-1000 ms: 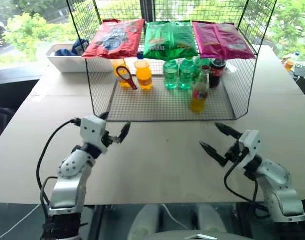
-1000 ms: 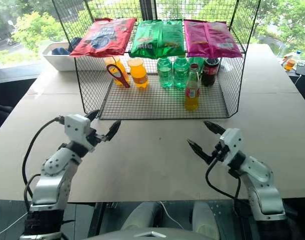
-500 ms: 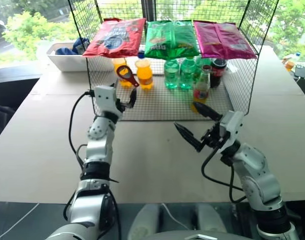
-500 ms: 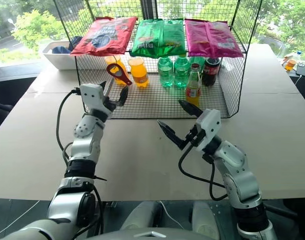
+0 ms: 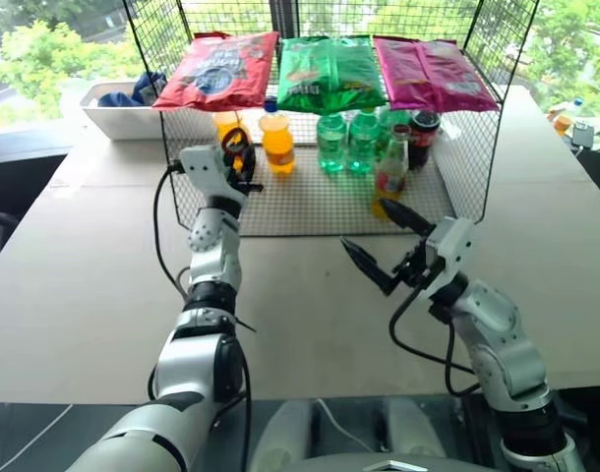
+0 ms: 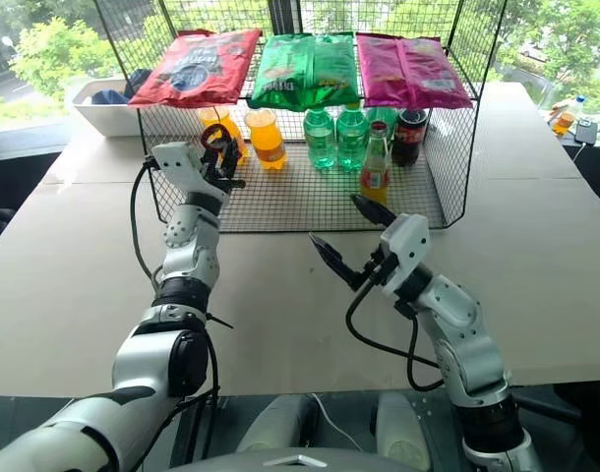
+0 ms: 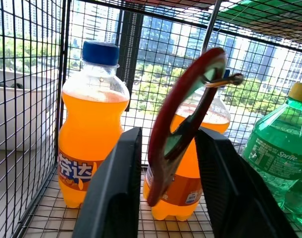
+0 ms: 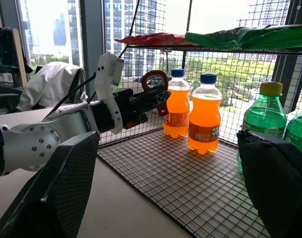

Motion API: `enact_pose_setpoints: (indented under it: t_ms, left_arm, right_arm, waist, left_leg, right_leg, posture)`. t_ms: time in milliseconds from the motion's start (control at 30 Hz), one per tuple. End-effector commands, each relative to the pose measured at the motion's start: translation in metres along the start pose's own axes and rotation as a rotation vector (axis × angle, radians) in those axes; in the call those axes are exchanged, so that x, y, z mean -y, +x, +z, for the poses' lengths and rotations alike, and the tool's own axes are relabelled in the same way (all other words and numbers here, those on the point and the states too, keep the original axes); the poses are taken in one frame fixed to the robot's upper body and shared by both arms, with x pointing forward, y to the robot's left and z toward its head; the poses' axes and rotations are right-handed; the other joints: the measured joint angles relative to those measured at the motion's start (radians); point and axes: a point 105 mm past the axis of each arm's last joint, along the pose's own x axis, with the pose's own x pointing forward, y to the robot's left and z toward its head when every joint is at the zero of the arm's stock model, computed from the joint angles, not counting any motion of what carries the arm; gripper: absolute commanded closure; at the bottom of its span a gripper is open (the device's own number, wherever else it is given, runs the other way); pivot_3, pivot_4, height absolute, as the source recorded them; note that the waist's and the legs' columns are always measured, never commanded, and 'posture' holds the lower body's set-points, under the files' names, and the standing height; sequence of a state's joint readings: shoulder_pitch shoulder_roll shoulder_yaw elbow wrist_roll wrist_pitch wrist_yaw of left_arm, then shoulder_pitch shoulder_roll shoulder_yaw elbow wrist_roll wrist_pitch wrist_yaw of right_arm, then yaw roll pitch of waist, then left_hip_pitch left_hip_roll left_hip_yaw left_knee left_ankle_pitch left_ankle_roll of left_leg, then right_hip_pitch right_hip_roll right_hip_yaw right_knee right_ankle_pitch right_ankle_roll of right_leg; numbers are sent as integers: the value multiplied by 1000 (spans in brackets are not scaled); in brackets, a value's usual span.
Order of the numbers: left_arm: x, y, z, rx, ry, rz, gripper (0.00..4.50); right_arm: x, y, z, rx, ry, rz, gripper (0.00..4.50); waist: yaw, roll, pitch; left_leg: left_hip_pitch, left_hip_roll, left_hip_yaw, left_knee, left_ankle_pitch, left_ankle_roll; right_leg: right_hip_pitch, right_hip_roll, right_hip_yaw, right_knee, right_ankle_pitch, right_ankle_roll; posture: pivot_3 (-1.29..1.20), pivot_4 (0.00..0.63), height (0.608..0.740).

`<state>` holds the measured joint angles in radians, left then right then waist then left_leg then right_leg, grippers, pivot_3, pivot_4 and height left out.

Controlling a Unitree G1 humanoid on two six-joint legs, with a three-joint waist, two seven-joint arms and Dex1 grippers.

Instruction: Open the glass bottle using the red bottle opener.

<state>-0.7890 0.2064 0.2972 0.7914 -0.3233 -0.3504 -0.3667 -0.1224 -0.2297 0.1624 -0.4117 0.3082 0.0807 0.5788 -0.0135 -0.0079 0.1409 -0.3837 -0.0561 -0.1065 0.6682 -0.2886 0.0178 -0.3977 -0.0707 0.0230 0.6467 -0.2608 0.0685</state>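
The red bottle opener hangs by its ring head inside the wire rack, at the left end, in front of two orange plastic bottles. My left gripper reaches into the rack and is closing on the opener's handle, one black finger on each side. The glass bottle, slim with a red-and-blue label, stands upright on the rack's floor toward the right. My right gripper hovers open over the table just in front of the rack, near the glass bottle, with nothing between its fingers.
The wire rack has mesh sides and a top shelf carrying red, green and pink snack bags. Orange plastic bottles, green bottles and a dark cola bottle stand at its back. A white bin sits behind on the left.
My left gripper has risen from the table into the rack and is closing on the red bottle opener. The right gripper rose and moved left earlier, then held still.
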Motion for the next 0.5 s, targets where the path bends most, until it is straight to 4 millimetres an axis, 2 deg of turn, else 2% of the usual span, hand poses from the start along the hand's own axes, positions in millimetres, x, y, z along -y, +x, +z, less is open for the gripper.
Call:
enact_pose_setpoints:
  t_ms: [33,167,300,500]
  left_arm:
    - [5,8,27,95,-32,-22,4456]
    - [8,6,26,93,-73,-22,4456]
    - [15,6,33,114,-172,-40,4456]
    - [42,-5,26,32,-276,-224,4456]
  right_arm:
    - [-4,1,5,33,-18,2,0]
    - [-4,3,4,32,-22,1,0]
    - [-4,2,4,29,-27,-1,0]
    - [-3,2,3,23,-27,2,0]
  waist:
    - [-1,0,0]
    - [-1,0,0]
    - [0,0,0]
    - [-2,0,0]
  left_leg:
    - [0,0,0,0,0,0]
    - [0,0,0,0,0,0]
    - [0,0,0,1,0,0]
    - [0,0,0,1,0,0]
  right_leg:
    - [0,0,0,0,0,0]
    - [0,0,0,1,0,0]
    - [0,0,0,1,0,0]
    - [0,0,0,1,0,0]
  posture:
    - [0,150,740]
    - [0,150,740]
    - [0,150,740]
    - [0,150,740]
